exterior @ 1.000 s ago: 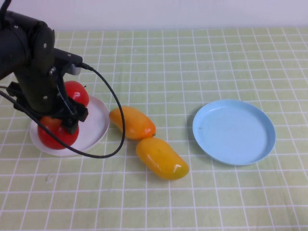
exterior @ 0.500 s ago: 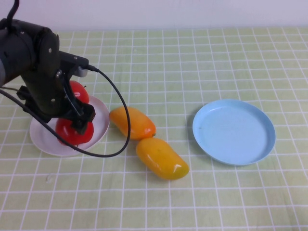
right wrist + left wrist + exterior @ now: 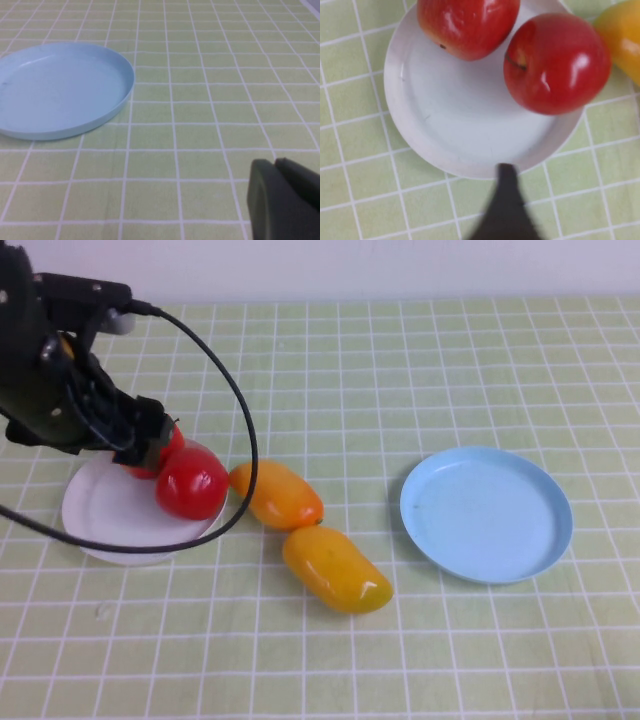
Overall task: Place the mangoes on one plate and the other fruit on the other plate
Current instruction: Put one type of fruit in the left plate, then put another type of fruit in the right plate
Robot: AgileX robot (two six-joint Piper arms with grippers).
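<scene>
Two red apples lie on the white plate [image 3: 105, 520]. One apple [image 3: 190, 483] rests at the plate's right rim, close to a mango. The other apple [image 3: 150, 456] is partly hidden behind my left gripper [image 3: 148, 436]. That gripper hovers above the plate's far side, open and holding nothing. In the left wrist view both apples [image 3: 467, 22] [image 3: 555, 62] sit free on the plate [image 3: 455, 120], and one dark finger [image 3: 506, 200] shows. Two orange mangoes [image 3: 277, 495] [image 3: 335, 568] lie on the cloth mid-table. The light blue plate [image 3: 487, 513] is bare. My right gripper [image 3: 274, 165] is shut over the cloth, outside the high view.
A green checked cloth [image 3: 400, 360] covers the table. The left arm's black cable [image 3: 245, 440] loops down over the plate's front and past the nearer mango. In the right wrist view the blue plate [image 3: 60, 87] lies some way ahead of the shut fingers.
The left gripper carried the apple rightward across the white plate, let it go and drew back up. The apple now rests free at the plate's right rim.
</scene>
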